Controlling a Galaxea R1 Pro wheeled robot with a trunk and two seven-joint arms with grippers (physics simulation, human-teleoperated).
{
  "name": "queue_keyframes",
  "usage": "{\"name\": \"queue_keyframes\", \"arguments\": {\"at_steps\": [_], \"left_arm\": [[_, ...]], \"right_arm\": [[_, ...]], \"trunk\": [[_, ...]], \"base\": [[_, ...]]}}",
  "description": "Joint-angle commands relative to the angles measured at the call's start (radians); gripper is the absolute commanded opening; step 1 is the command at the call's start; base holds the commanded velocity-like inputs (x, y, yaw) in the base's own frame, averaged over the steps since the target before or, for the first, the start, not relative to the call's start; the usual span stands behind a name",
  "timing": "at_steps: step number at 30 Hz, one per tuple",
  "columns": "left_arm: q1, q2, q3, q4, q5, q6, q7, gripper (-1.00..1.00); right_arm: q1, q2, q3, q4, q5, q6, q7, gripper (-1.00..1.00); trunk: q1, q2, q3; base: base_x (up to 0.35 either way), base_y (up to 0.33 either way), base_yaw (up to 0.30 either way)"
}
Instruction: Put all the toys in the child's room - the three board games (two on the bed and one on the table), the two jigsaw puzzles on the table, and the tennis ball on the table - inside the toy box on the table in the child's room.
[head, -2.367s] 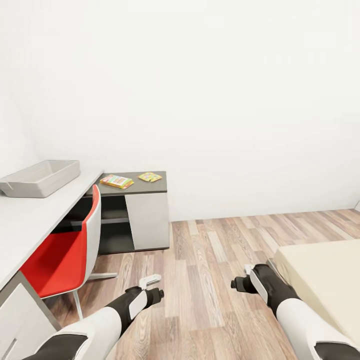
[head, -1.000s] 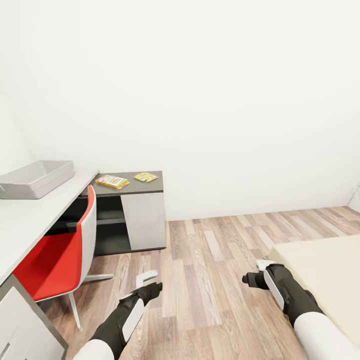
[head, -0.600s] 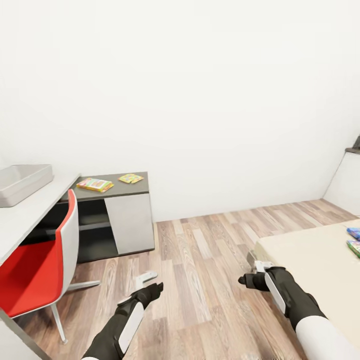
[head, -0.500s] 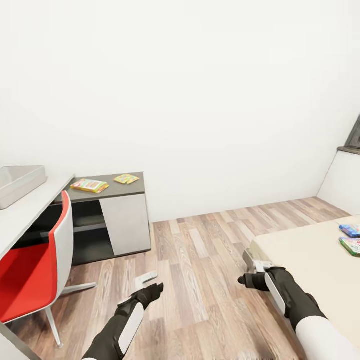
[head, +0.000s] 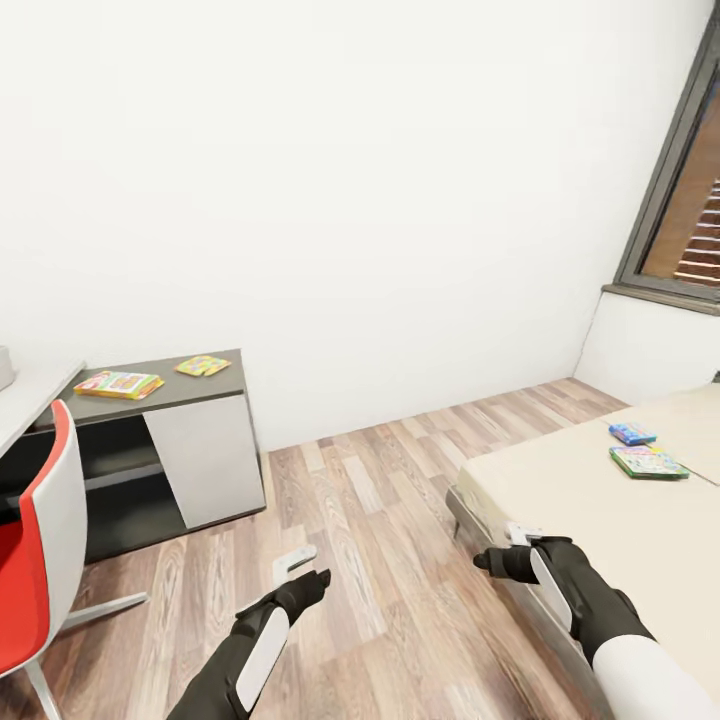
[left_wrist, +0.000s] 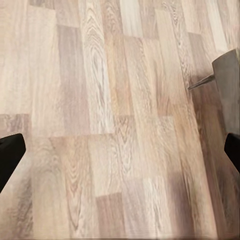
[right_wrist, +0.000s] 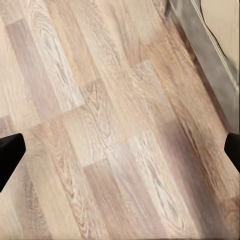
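Board games, two of them, lie on the bed: a blue box and a green one, not yet collected. My left gripper and right gripper hang over the floor, fingers apart, holding nothing. Two more toys lie on the dark table section.

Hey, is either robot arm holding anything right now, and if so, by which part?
Nothing is held. The left pincer and the right pincer are both open above the wooden plank floor, with nothing between their fingers.
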Motion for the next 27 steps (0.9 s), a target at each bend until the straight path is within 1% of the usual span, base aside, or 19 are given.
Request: {"name": "queue_keyframes", "arguments": {"at_steps": [1,8,15,17,18,21,24,27], "left_arm": [[0.000,0.000,-0.002,-0.002,0.009,0.003,0.008,1.00],[0.000,0.000,-0.004,-0.004,0.018,0.004,0.016,1.00],[0.000,0.000,-0.013,-0.003,0.015,0.004,0.030,1.00],[-0.001,0.000,-0.028,0.000,0.014,0.004,0.046,1.00],[-0.001,0.000,-0.028,0.000,0.014,0.004,0.046,1.00],[-0.003,0.000,-0.053,0.005,0.018,0.003,0.061,1.00],[-0.003,0.000,-0.059,0.006,0.019,0.002,0.063,1.00],[-0.003,0.000,-0.071,0.007,0.020,-0.001,0.068,1.00]], "right_arm": [[0.000,0.000,-0.001,-0.001,-0.008,0.005,-0.001,1.00],[0.000,-0.001,-0.001,-0.002,-0.008,0.003,0.002,1.00],[0.001,-0.002,-0.001,-0.012,-0.007,0.003,0.002,1.00],[0.005,-0.005,-0.001,-0.030,-0.007,0.004,0.001,1.00],[0.005,-0.005,-0.001,-0.030,-0.007,0.004,0.001,1.00],[0.025,-0.013,-0.001,-0.070,-0.006,0.005,0.000,1.00],[0.033,-0.015,-0.002,-0.086,-0.006,0.006,0.000,1.00],[0.052,-0.019,-0.001,-0.126,-0.007,0.007,0.000,1.00]], "trunk": [[0.000,-0.001,-0.001],[0.000,-0.001,-0.001],[0.000,-0.001,-0.001],[0.000,-0.001,-0.001],[0.000,-0.001,-0.001],[0.000,-0.001,-0.001],[0.000,-0.001,-0.001],[0.000,-0.001,-0.001]], "base": [[0.000,0.000,-0.291],[0.000,0.000,-0.291],[0.000,0.000,-0.292],[0.000,0.000,-0.292],[0.000,0.000,-0.292],[0.000,0.000,-0.292],[0.000,0.000,-0.292],[0.000,0.000,-0.292]]}}
